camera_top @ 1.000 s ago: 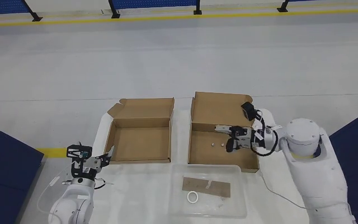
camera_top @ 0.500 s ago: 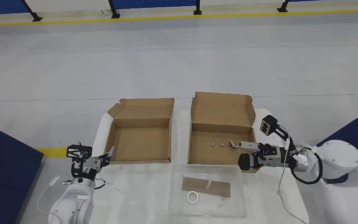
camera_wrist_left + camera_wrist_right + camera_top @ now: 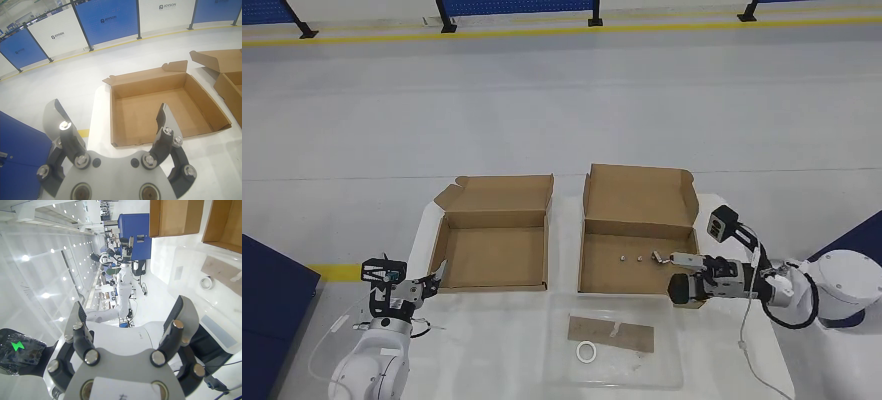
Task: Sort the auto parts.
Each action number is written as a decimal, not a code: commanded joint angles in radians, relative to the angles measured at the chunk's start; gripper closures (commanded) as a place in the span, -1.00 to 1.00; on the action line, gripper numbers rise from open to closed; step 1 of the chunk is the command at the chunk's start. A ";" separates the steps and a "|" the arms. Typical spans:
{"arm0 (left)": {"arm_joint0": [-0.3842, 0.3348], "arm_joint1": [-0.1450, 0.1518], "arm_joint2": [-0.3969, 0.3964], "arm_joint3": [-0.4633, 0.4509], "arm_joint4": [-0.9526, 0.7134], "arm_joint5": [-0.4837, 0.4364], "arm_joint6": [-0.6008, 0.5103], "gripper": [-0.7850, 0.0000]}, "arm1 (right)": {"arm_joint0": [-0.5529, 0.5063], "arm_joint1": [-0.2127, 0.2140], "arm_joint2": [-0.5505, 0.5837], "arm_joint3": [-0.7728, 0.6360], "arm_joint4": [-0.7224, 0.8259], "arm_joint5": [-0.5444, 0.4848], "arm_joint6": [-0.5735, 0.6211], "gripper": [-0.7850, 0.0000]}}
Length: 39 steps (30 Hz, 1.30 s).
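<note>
The left box (image 3: 492, 255) and the right box (image 3: 617, 275) are plain brown cardboard, on a white table (image 3: 492, 330). The bin (image 3: 667, 375) at the table's near edge is clear; in it are a brown cardboard sheet (image 3: 627, 335) and a white ring (image 3: 587, 352). The left gripper (image 3: 110, 104) and the right gripper (image 3: 129, 302) have black fingers backed with silver-grey plates. A yellow stripe (image 3: 542, 29) crosses the pale grey floor (image 3: 542, 120).

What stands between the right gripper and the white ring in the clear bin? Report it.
Nothing visible blocks a reach from above. The right gripper hangs open over the right box's near right corner. The white ring lies uncovered in the open-topped clear bin, beside the cardboard sheet.
</note>
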 commanded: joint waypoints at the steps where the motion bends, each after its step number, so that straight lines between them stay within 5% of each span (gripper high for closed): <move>1: 0.000 0.000 0.000 0.000 0.000 0.000 0.000 -1.00 | 0.000 0.000 0.000 0.000 0.000 0.000 0.000 -1.00; 12: -0.001 0.000 0.004 -0.011 0.002 -0.016 -0.003 -1.00 | 0.000 0.000 0.000 0.000 0.000 0.000 0.000 -1.00; 17: 0.002 0.004 0.034 -0.094 -0.011 -0.140 -0.161 -1.00 | 0.000 0.000 0.000 0.000 0.000 0.000 0.000 -1.00; 29: -0.002 0.004 0.041 -0.114 -0.009 -0.158 -0.166 -1.00 | 0.000 0.000 0.000 0.000 0.000 0.000 0.000 -1.00; 36: -0.046 0.012 0.083 -0.262 -0.043 -0.297 -0.515 -1.00 | 0.000 0.000 0.000 0.000 0.000 0.000 0.000 -1.00; 39: -0.046 0.012 0.083 -0.262 -0.043 -0.297 -0.515 -1.00 | 0.000 0.000 0.000 0.000 0.000 0.000 0.000 -1.00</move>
